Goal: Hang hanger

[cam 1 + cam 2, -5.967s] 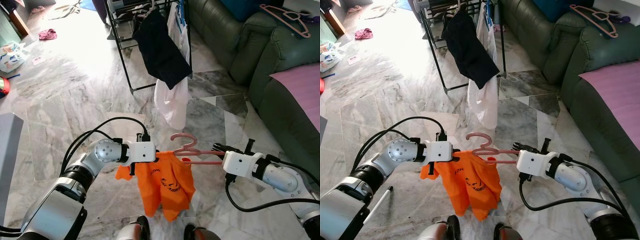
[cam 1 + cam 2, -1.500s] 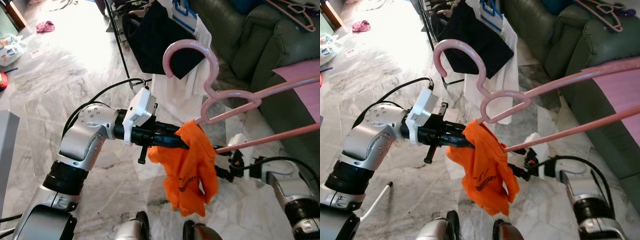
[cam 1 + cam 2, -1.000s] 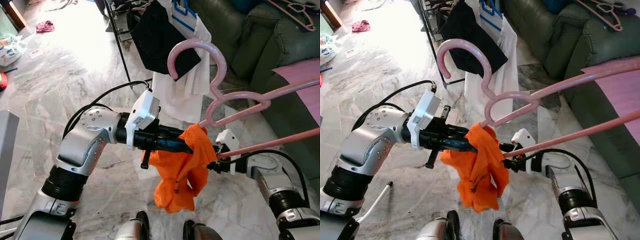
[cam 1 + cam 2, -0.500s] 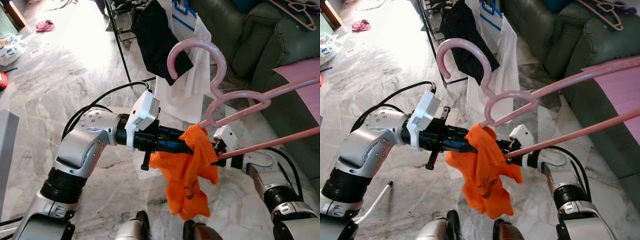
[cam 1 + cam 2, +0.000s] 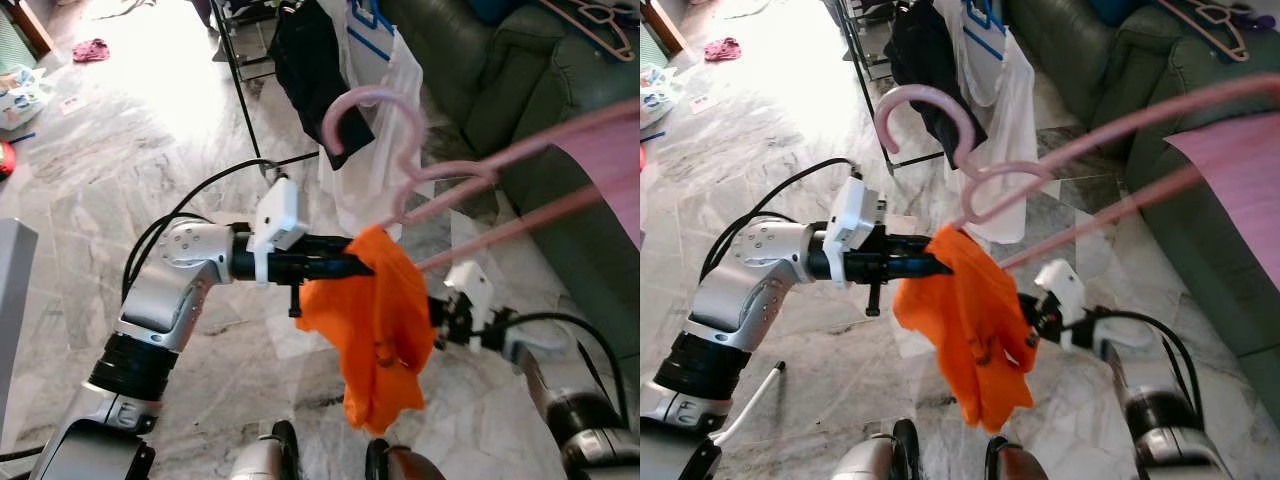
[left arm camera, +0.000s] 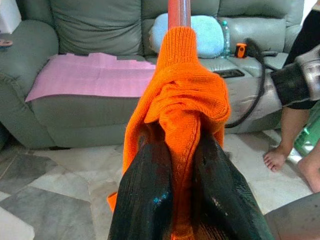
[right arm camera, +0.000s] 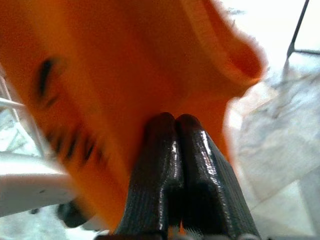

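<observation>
A pink plastic hanger [image 5: 440,185] is held high and tilted, its hook [image 5: 372,108] up toward the drying rack and its bars blurred. An orange garment [image 5: 382,318] is draped over its lower end. My left gripper [image 5: 352,265] reaches in from the left. In the left wrist view its fingers [image 6: 150,200] are shut on the bunched orange garment [image 6: 185,100], with the hanger bar [image 6: 179,12] above. My right gripper [image 5: 436,318] sits below the bars at the garment's right edge. Its fingers [image 7: 175,150] are shut, their tips sunk in the cloth [image 7: 115,75].
A black drying rack [image 5: 240,90] stands ahead with a black garment [image 5: 312,62] and a white one [image 5: 395,110]. A green sofa [image 5: 480,70] with a pink cloth [image 5: 612,170] and another pink hanger [image 5: 592,15] lies to the right. A person's bare feet [image 6: 277,160] stand nearby.
The hanger has swung higher and leftward and is blurred. My right gripper is now below the hanger's lower bar, out to the garment's right edge. The left gripper keeps its hold.
</observation>
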